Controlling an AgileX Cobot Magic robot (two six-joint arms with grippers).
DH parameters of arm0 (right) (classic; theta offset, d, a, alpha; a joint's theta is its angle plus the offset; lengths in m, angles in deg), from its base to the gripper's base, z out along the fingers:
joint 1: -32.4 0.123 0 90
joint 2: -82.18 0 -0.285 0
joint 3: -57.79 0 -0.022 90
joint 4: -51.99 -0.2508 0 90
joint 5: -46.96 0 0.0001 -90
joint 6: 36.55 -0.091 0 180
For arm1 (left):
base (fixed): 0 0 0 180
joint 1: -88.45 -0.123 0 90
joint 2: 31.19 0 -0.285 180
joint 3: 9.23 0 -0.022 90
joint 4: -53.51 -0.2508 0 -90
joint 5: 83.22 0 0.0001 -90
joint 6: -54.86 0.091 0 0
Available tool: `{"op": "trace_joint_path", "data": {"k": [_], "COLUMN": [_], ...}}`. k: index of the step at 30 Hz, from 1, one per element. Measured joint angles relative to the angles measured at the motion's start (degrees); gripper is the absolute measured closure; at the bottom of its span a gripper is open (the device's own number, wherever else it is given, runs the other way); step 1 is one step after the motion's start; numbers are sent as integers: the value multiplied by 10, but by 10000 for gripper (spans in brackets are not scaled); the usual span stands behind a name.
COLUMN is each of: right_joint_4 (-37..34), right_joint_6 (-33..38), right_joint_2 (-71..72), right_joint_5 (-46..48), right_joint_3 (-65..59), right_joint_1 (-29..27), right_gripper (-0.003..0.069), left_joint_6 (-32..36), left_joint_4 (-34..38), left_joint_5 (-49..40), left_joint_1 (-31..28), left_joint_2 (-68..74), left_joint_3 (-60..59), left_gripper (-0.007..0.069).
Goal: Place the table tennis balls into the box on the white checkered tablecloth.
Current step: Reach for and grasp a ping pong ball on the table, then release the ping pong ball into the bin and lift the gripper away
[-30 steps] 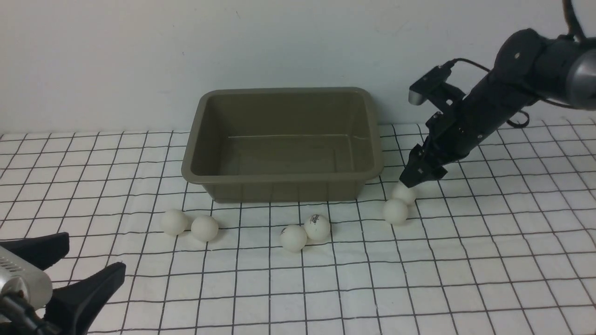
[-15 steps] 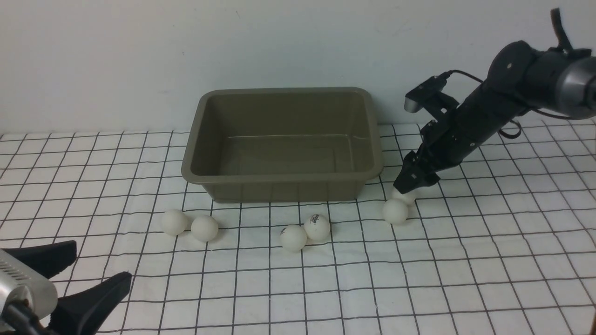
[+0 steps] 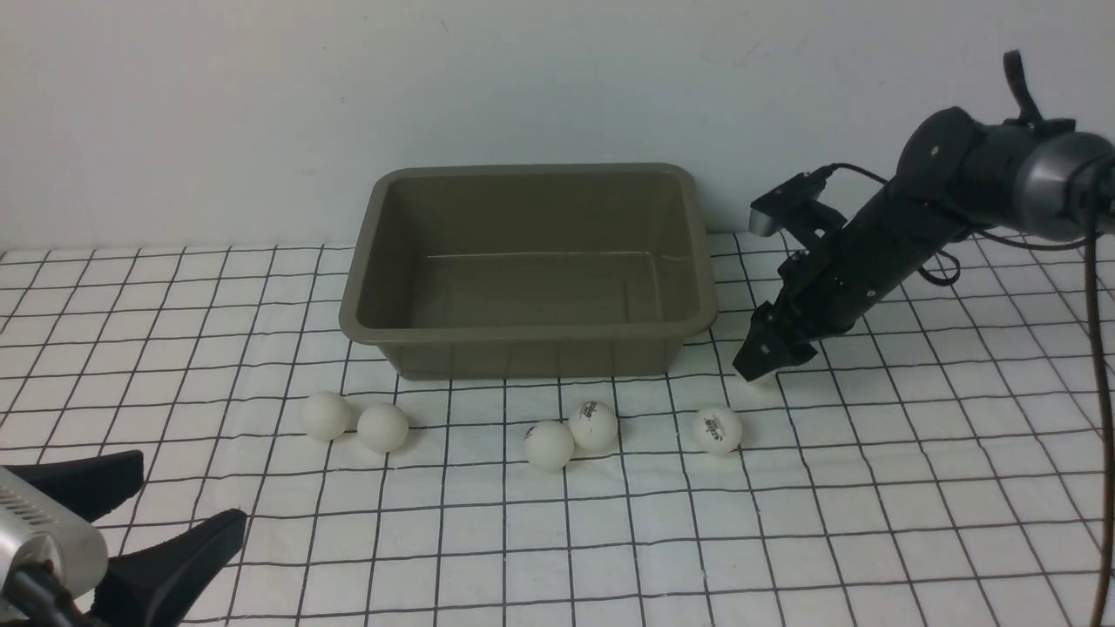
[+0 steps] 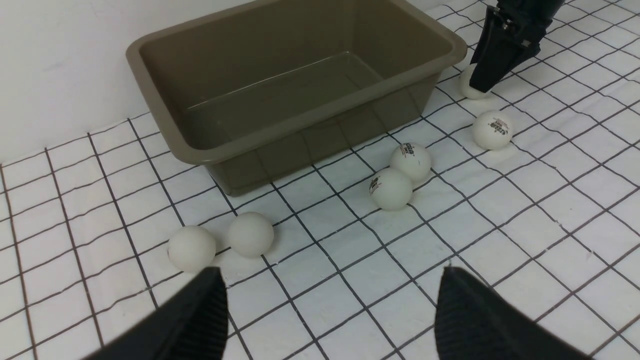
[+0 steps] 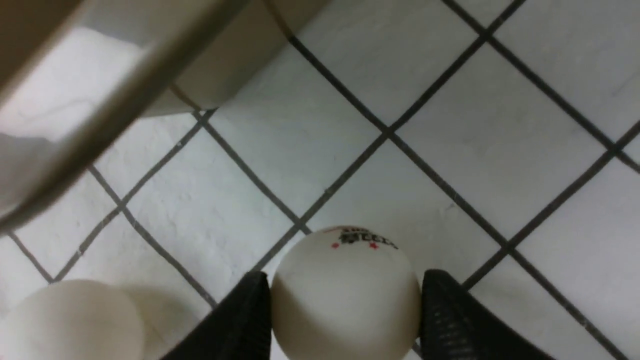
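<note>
Six table tennis balls [image 3: 382,427] are in view, none inside the box [image 3: 528,335]. The box stands empty on the white checkered tablecloth [image 3: 871,488]. Before its front wall lie a slightly spaced pair [image 3: 327,415] near the left corner, a second, touching pair [image 3: 549,445] near the middle, and a single logo ball [image 3: 719,430] off the right front corner. The sixth ball [image 5: 345,295] is down at the cloth just beside the box's right front corner, clamped between the fingers [image 5: 240,320] of the right gripper [image 3: 751,367], both touching it. The left gripper [image 4: 331,280] hovers well in front of the box's left corner, jaws spread wide, holding nothing
</note>
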Motion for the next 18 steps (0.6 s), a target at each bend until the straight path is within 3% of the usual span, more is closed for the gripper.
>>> {"op": "trace_joint_path", "data": {"k": [9,15,18], "right_joint_4": [-2,-168,-201], "right_joint_6": [-4,66,84], "right_joint_2": [63,92,89], "right_joint_5": [0,41,61], "right_joint_3": [35,115,121], "right_joint_1": [-21,-12,8], "right_gripper": [309,309,309], "left_joint_6": [0,0,0], "left_joint_4": [0,0,0], "left_joint_5": [-1,-1,-2], "left_joint_1": [0,0,0], "left_joint_2": [0,0,0], "left_joint_3": [0,0,0], "left_gripper": [122,122,122]}}
